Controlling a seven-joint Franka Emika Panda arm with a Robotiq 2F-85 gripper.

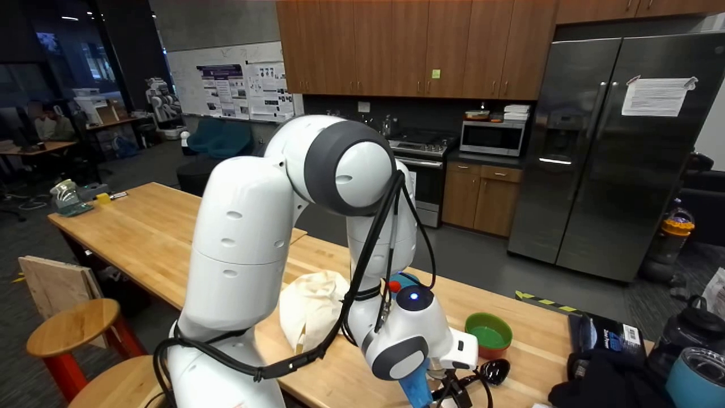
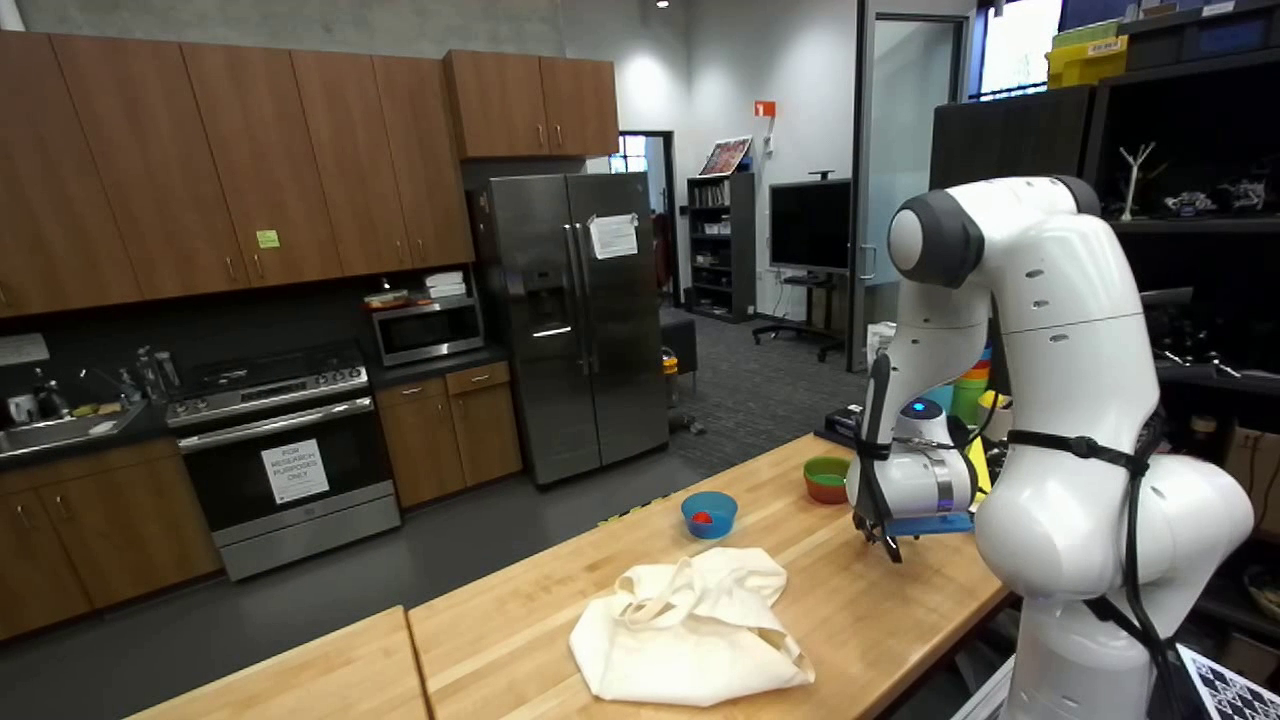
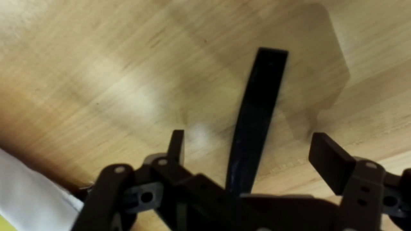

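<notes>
1. In the wrist view, aims the end effector (image 3: 248, 141) down at the desk (image 3: 128, 64), with fingers (image 3: 332, 162) well apart and nothing clamped.
2. Straddles a black utensil handle (image 3: 258, 109) running from upper to lower centre of that frame, a gap on either side; apparently lined up to flank the narrow width. Lies on or just above the wood, contact unclear.
3. In an exterior view, right of centre along the bottom, shows a dark utensil head (image 1: 495, 372), probably joined to that handle.
4. Just above, has a green bowl (image 1: 488, 334) seated in or on a red bowl (image 1: 491, 353), likely stacked to save room.
5. In an exterior view, slightly right of centre, has a small red item (image 2: 702, 518) inside a blue bowl (image 2: 715, 532), presumably stopped from rolling by the wall.
6. At lower centre there, has a cream cloth bag (image 2: 690, 640) slumped on the desk, seemingly too soft to stand; hides any contents in folds.
7. At the lower right of an exterior view, includes a blue tumbler (image 1: 698, 378) and a black bottle (image 1: 688, 334), both upright, contents hidden.
</notes>
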